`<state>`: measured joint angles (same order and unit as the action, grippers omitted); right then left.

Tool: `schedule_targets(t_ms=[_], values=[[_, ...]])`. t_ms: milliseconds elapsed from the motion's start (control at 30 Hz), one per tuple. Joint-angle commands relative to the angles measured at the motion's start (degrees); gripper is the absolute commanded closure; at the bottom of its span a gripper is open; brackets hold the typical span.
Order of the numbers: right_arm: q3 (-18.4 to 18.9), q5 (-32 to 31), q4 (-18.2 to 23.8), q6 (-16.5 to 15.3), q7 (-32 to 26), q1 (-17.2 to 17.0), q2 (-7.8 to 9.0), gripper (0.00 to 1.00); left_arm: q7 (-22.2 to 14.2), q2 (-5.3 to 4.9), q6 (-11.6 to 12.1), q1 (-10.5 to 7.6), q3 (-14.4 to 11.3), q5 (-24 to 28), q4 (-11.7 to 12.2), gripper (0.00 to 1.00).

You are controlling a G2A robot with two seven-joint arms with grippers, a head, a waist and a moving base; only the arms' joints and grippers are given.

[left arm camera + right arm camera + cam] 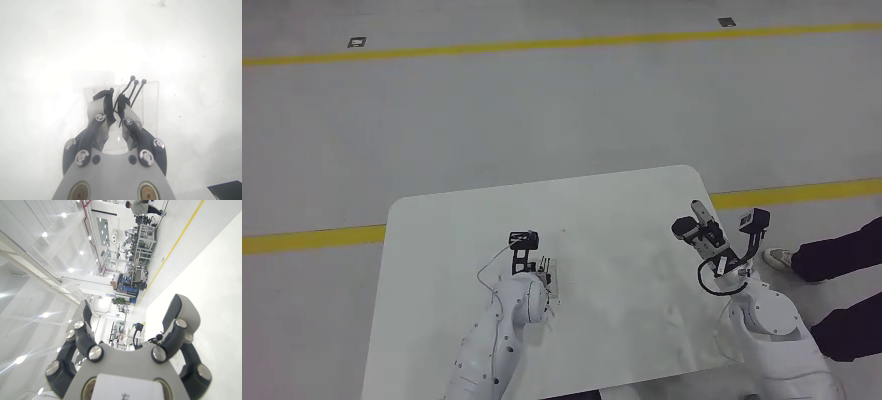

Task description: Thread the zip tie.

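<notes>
In the top view the white counter [622, 230] takes up the lower middle of the frame. The left gripper [542, 272] is low over it, just left of centre. The right gripper [695, 222] is at the right side, near the counter edge.

In the left wrist view the left gripper [117, 96] is partly open around one black zip tie [119, 122]. Its strap runs between the two dark pads [108, 108]. Just beside it, more zip ties [138, 93] lie in a clear tray [151, 113] with their square heads pointing away from the gripper. The tray rests on the counter.

The right gripper [130, 306] is released, with its fingers wide apart and nothing between them. It is lifted and points toward the hall.
</notes>
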<state>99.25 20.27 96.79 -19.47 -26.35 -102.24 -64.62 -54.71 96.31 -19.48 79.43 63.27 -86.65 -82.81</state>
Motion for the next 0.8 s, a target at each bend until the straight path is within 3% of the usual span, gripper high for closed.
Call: schedule_targets(t_ms=[0,333,767], values=[[0.0,0.0,0.0,0.0,0.0,0.0,0.0,0.0,0.0,0.07,0.0,0.23,0.1,-0.4,-0.3,0.89],[0.0,0.0,0.0,0.0,0.0,0.0,0.0,0.0,-0.7,0.3,0.0,1.32,-0.1,-1.5,-2.3,0.85],[0.0,0.0,0.0,0.0,0.0,0.0,0.0,0.0,-0.8,0.24,0.0,0.08,0.0,-1.1,-0.1,0.86]])
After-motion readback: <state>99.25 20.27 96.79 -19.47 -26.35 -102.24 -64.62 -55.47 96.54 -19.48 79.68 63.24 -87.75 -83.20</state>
